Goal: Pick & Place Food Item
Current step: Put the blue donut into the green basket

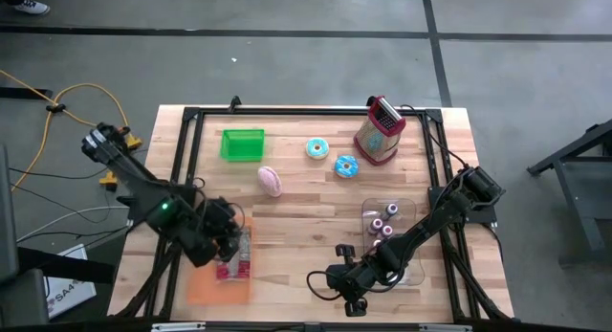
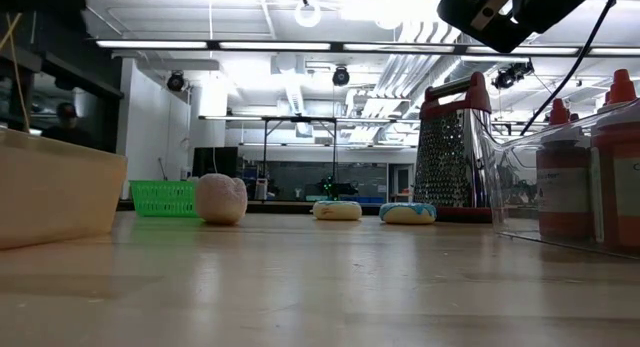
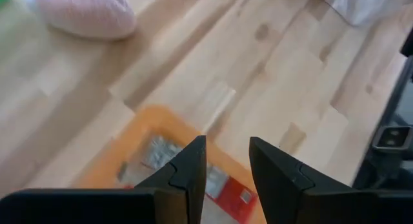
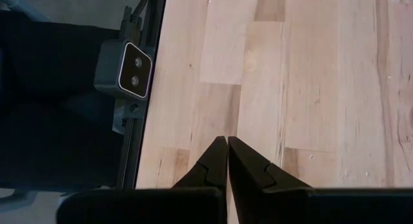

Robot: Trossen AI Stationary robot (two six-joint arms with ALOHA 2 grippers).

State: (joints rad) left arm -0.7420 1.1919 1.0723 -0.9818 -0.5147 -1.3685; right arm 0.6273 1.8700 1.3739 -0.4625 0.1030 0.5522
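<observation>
The left gripper [image 1: 228,238] is hanging over the near left part of the wooden surface [image 1: 306,212], directly above an orange tray [image 1: 206,286]. Its fingers [image 3: 187,175] are standing slightly apart with nothing between them. A red and silver food packet [image 1: 236,258] is lying in the tray beneath the gripper, partly hidden by it from above; the wrist view shows the packet [image 3: 216,185] flat on the tray floor, clear of the fingers.

The right gripper [image 1: 352,292] is sitting low over the near edge of the surface, right of centre, with its fingers [image 4: 216,161] pressed together and holding nothing. It is pointing toward a small grey camera block [image 4: 126,69] fixed to the black frame at that edge.

Further back on the right, a clear plastic bin [image 1: 390,217] is holding several small bottles [image 1: 381,222]; the right arm is crossing over part of it.

Near the middle of the surface a pink bun [image 1: 271,181] is lying alone, well apart from both grippers.

Beyond it, two iced donuts are resting side by side: one [image 1: 317,148] nearer the back, the other [image 1: 346,166] just beside it toward the right.

At the back left a green basket [image 1: 243,144] is standing upright. At the back right a metal grater [image 1: 380,130] with red trim is standing just beside the donuts.
</observation>
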